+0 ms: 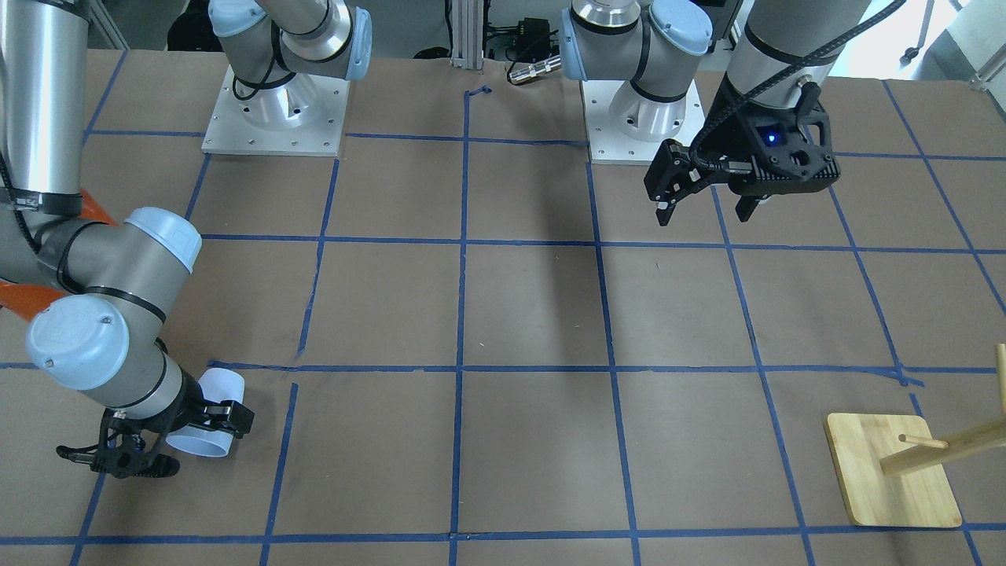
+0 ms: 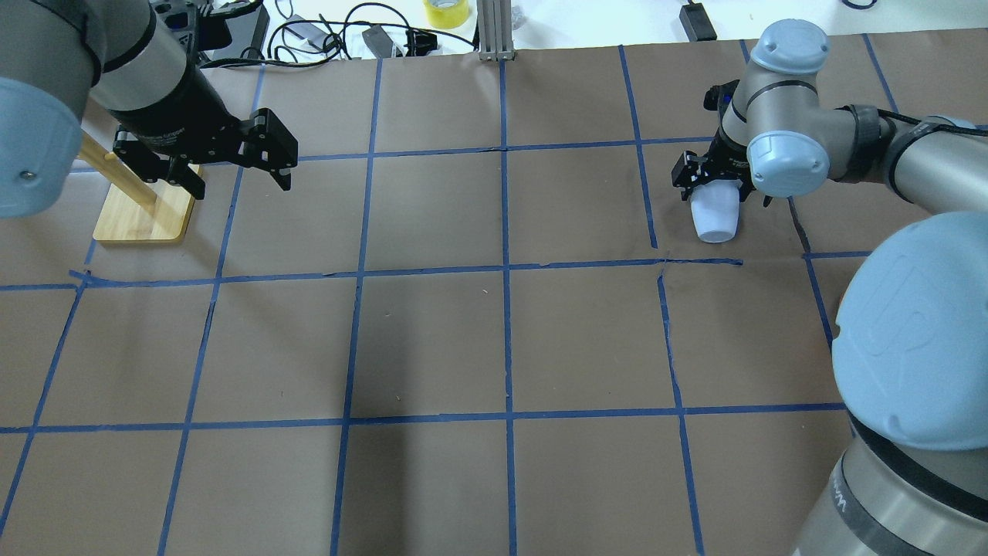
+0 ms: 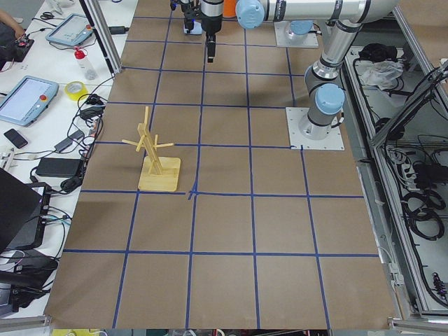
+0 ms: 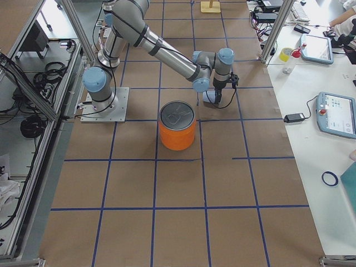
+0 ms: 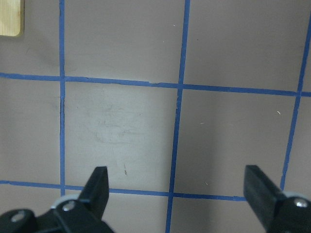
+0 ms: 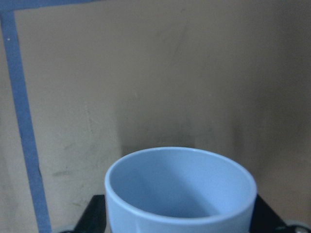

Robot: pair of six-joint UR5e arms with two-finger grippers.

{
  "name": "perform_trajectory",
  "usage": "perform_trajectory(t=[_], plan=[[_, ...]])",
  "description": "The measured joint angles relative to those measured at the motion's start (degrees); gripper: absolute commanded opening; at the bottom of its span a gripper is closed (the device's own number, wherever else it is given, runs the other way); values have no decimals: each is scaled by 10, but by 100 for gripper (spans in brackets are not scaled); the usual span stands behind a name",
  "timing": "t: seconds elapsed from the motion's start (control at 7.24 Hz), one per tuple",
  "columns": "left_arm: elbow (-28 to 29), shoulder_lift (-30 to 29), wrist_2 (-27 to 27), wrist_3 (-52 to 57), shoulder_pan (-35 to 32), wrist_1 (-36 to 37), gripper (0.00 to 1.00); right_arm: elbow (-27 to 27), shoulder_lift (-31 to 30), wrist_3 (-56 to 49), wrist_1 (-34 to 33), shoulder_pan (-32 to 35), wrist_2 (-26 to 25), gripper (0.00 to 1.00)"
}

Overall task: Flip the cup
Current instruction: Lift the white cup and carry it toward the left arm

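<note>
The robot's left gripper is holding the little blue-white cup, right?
Not quite. The right gripper is closing around the little blue-white cup, as the overhead exterior view shows. The left gripper is open and empty.

An orange can with a silver lid stands on the blue-taped brown table, well apart from a wooden peg rack.

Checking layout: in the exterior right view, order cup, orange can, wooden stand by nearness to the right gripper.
1. Cup, within the right gripper.
2. Orange can, nearby, toward the camera.
3. Wooden stand, table's far end.
</note>
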Motion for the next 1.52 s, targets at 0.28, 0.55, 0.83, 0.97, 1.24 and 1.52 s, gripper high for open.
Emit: perform_trajectory(t=[0.28, 0.55, 0.83, 0.97, 1.24, 1.52], plan=[[0, 1, 0, 0, 0, 0, 100, 0, 5, 1, -1, 0, 1, 36], [0, 1, 0, 0, 0, 0, 100, 0, 3, -1, 4, -1, 19, 2], [0, 1, 0, 0, 0, 0, 100, 1, -10, -6, 16, 2, 26, 0], [0, 1, 0, 0, 0, 0, 100, 2, -23, -14, 20, 6, 28, 0], [0, 1, 0, 0, 0, 1, 100, 2, -54, -29, 31, 52, 35, 0], [0, 1, 0, 0, 2, 3, 100, -2, -66, -93, 29, 133, 43, 0]])
